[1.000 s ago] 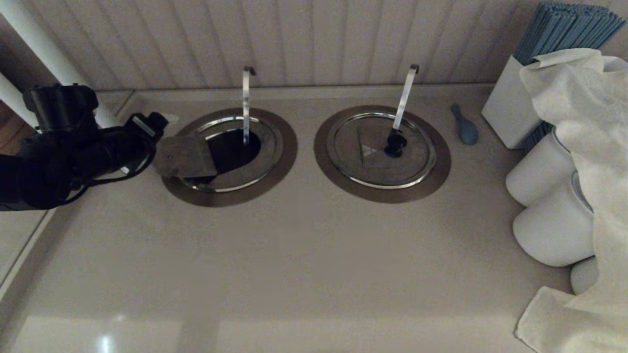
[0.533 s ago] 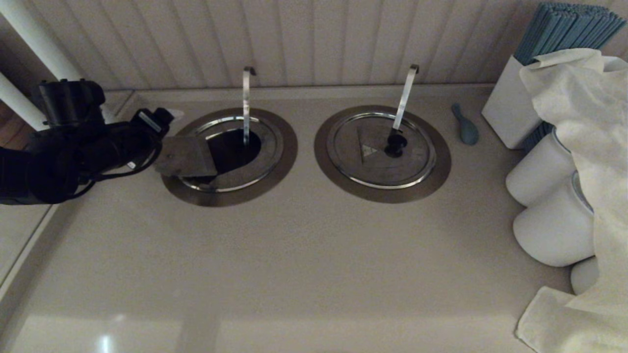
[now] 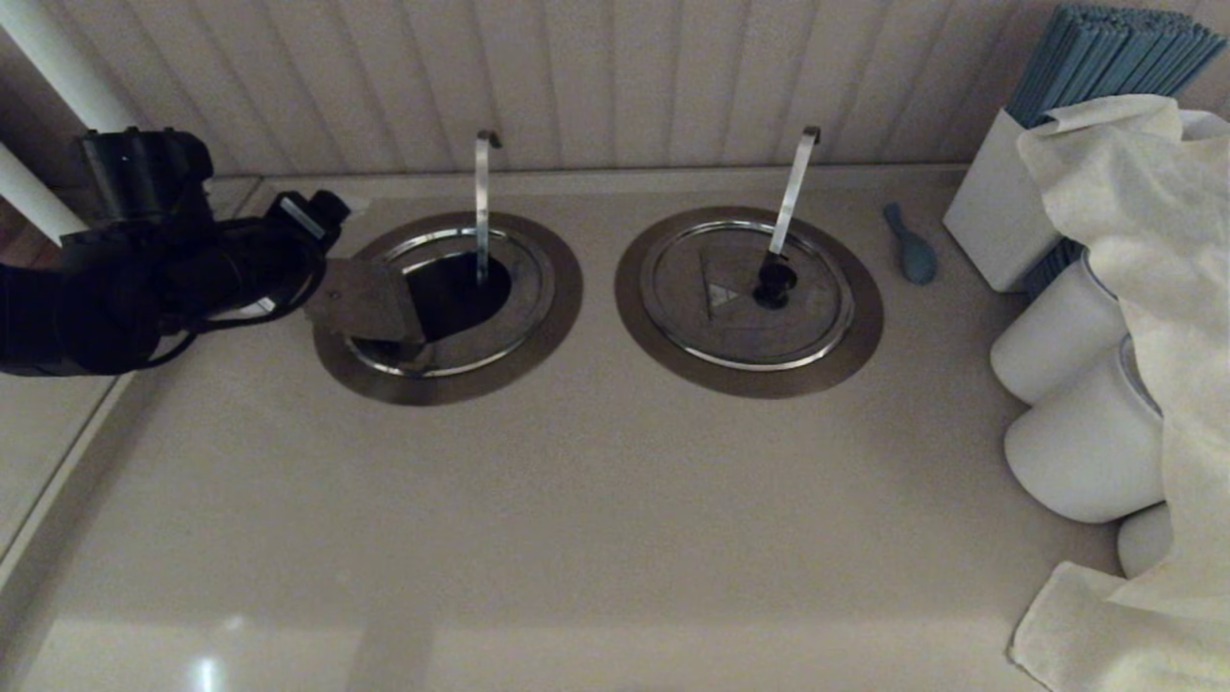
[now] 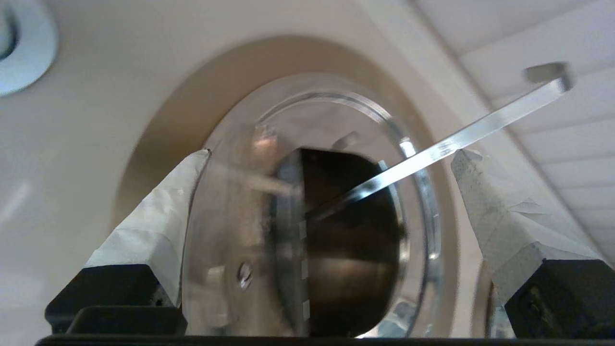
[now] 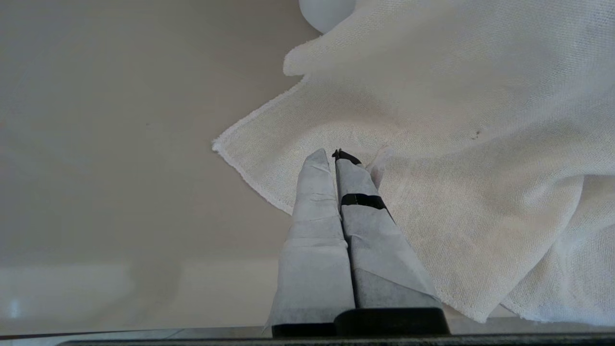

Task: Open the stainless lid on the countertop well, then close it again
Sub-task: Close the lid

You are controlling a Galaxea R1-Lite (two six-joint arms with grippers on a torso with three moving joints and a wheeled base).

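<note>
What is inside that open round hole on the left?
A thin ladle handle rises from the dark countertop well. The left wrist view shows a steel bowl wall; its contents and the ladle's scoop are hidden.

Lid half-open on the left-hand well

The stainless lid (image 3: pixel 370 306) has one half folded up, tilted leftward — the countertop well (image 3: pixel 452 293) shows dark beneath, ringed by a brownish-steel collar, with a hooked ladle handle (image 3: pixel 481 207) rising upright from it.

The countertop well (image 3: pixel 448 306) lies left of the twin well (image 3: pixel 749 301), with the cloth (image 3: pixel 1143 288) at far right.
</note>
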